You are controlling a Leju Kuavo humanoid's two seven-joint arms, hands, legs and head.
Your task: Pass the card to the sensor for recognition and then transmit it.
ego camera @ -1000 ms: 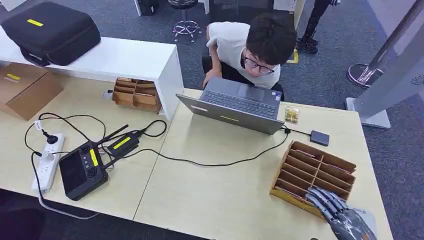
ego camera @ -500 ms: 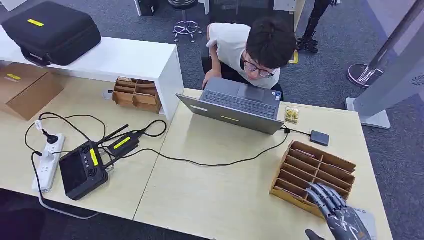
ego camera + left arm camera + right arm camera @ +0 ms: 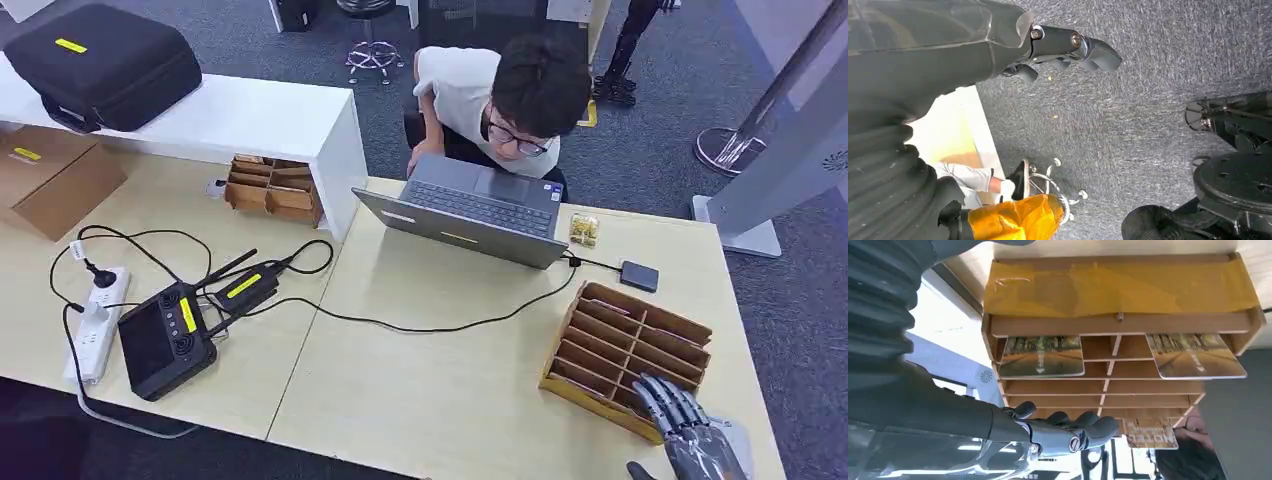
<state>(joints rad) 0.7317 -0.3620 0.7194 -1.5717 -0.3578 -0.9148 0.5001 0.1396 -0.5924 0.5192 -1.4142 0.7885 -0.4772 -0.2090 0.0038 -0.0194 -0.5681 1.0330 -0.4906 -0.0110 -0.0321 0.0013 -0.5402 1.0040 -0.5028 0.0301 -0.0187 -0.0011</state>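
A wooden card rack [image 3: 625, 340] stands at the table's near right. In the right wrist view its slots hold picture cards: one [image 3: 1042, 356] on one side, one [image 3: 1195, 356] on the other, and a third [image 3: 1150, 434] in a far slot. My right hand [image 3: 688, 432] hovers just above the rack's near corner with its fingers [image 3: 1083, 427] stretched out and nothing in them. The small black sensor box [image 3: 638, 276] lies beyond the rack, cabled to the laptop [image 3: 470, 210]. My left hand [image 3: 1068, 45] hangs beside the table over grey carpet, holding nothing.
A person sits behind the laptop, leaning over it. A black cable [image 3: 430, 325] crosses the table's middle. A controller [image 3: 165, 340], a power strip [image 3: 95, 320], a second wooden rack [image 3: 275, 188], a cardboard box [image 3: 50, 175] and a black case [image 3: 100, 65] lie to the left.
My right hand has drawn back a little toward the table's near right corner, and its thumb has come into the picture. Nothing else has moved.
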